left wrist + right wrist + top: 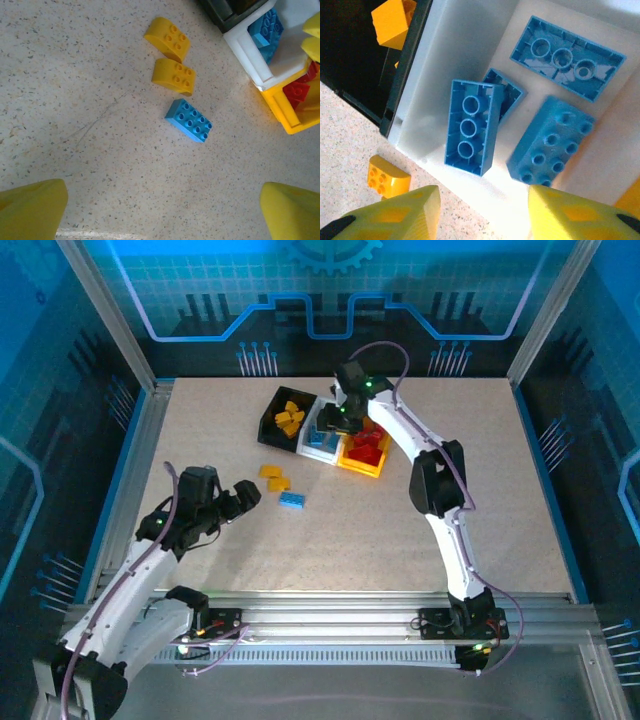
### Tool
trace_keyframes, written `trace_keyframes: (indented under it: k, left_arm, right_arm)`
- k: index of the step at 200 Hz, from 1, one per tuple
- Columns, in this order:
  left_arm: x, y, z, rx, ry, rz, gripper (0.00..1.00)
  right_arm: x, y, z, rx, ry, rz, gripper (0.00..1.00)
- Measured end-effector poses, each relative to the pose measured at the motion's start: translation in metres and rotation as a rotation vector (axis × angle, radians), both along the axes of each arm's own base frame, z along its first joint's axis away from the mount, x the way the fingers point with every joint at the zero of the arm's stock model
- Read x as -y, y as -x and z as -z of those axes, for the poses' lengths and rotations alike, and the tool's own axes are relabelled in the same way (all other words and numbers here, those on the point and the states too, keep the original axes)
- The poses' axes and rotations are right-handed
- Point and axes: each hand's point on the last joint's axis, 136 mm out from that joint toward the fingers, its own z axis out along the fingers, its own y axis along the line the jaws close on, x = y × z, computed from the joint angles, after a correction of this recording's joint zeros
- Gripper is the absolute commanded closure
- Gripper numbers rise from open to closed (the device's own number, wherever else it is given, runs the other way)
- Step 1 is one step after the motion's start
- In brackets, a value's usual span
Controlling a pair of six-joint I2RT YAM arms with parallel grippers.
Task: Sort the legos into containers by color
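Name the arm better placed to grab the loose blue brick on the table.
Left. The left end effector, open, hovers near the small blue plastic brick; the right end effector hangs over the white plastic bin, farther off.

a speckled beige tabletop [400,510] spreads beneath the left pincer [247,495] and the right pincer [336,420]. a faint scratch [97,122] marks it ahead of the left pincer, off to its left. behind both pincers runs a ribbed aluminium rail [330,605]; beyond the right pincer stands a blue wall panel [200,290] printed with a gear emblem [330,252] and circuit lines [300,320]
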Motion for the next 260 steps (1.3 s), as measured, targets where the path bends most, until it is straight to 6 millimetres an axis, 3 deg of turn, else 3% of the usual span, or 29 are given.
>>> trace_keyframes:
  k: [29, 51, 71, 90, 112, 166, 260]
  left_arm:
    - [-0.001, -0.001, 0.001, -0.002, -0.002, -0.002, 0.01]
    - [-0.002, -0.003, 0.0, 0.004, 0.0, -0.008, 0.01]
    - [-0.002, -0.003, 0.001, 0.003, 0.004, -0.008, 0.01]
    - [-0.002, -0.003, 0.003, 0.0, 0.005, -0.01, 0.01]
    - [-0.003, -0.002, 0.002, 0.006, 0.008, -0.01, 0.01]
    - [-0.006, 0.003, -0.01, 0.051, 0.011, -0.01, 0.01]
    - [-0.016, 0.011, -0.012, 0.065, -0.03, 0.003, 0.01]
  right_arm:
    - [-0.011, 0.039, -0.029, 0.133, 0.035, -0.22, 0.38]
    - [-0.045, 0.105, -0.043, 0.29, 0.064, -0.57, 0.35]
    - [-0.077, 0.165, -0.031, 0.401, 0.083, -0.887, 0.34]
    - [-0.09, 0.194, -0.004, 0.432, 0.092, -1.057, 0.34]
    - [-0.09, 0.191, 0.02, 0.447, 0.101, -1.103, 0.34]
    - [-0.108, 0.168, 0.055, 0.467, 0.125, -1.109, 0.33]
    - [-0.111, 0.149, 0.085, 0.431, 0.207, -1.099, 0.35]
